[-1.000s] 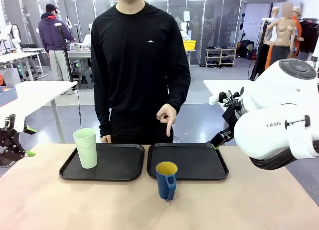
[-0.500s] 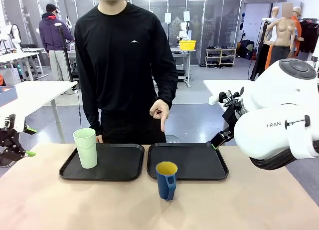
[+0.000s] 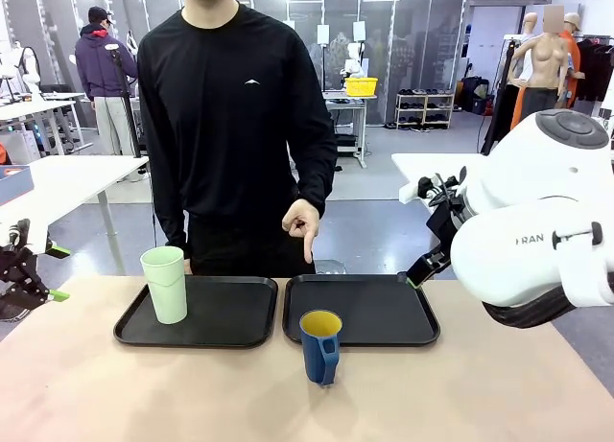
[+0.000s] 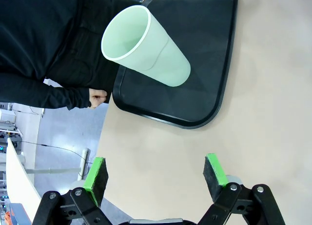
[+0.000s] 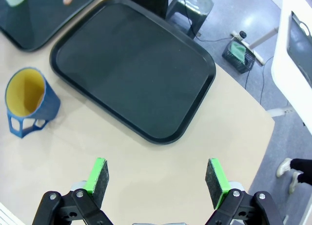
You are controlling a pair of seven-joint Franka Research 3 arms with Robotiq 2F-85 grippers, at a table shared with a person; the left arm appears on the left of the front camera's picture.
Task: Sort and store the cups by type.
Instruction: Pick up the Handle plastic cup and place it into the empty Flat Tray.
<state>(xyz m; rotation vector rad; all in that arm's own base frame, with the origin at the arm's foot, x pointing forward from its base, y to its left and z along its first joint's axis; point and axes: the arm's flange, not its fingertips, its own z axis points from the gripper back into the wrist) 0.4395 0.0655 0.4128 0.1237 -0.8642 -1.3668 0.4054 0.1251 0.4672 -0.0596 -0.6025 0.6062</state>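
Right gripper open, mug well apart, seemingly beside tray; left gripper open, tumbler ahead.

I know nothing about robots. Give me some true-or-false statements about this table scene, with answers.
1. The tumbler stands on the left tray. True.
2. The mug sits on the right tray. False: it stands on the table, in front of that tray.
3. The robot's right hand is open and empty. True.
4. The person's hand grips the tumbler. False: it points downward, touching nothing.
5. The robot's left hand holds the tumbler. False: it is open, apart from the tumbler.
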